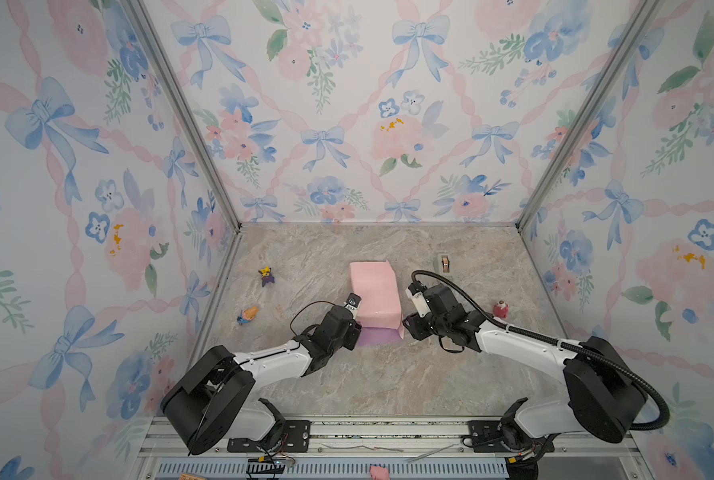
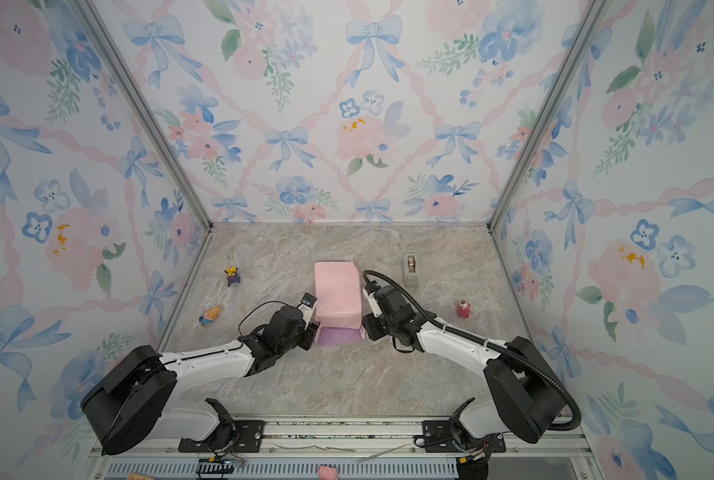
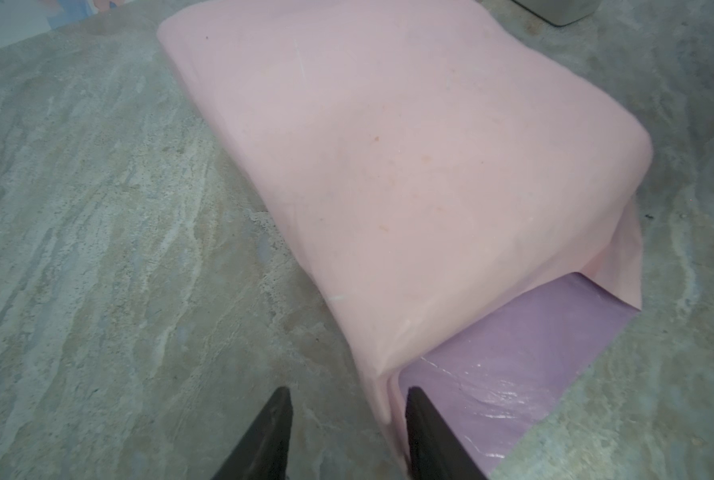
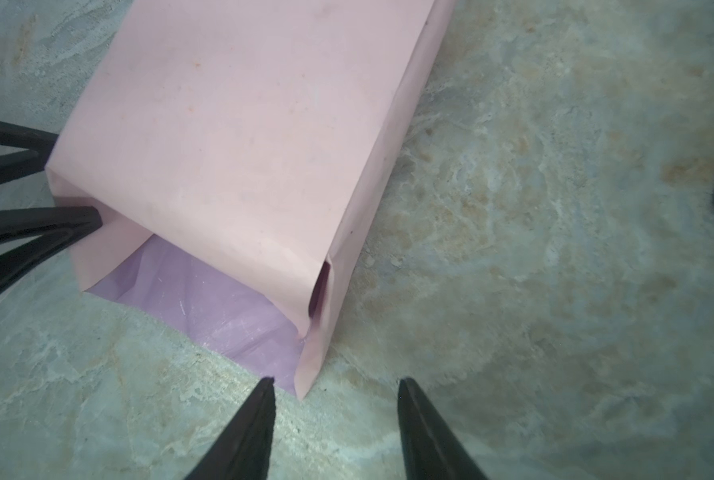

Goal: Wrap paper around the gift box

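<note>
Paper [image 1: 374, 291] is thin, light and crease-prone (box presumably inside, unseen). Pinch the open flap [image 1: 378, 336] at lower centre. Left gripper [image 3: 347, 390] straddles its corner, unclamped; right gripper [image 4: 336, 380] is open and empty.

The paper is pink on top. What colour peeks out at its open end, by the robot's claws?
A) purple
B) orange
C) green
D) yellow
A: the paper is pink on its outer face, but the face showing at its open near end is lilac purple in both wrist views and both top views.
</note>
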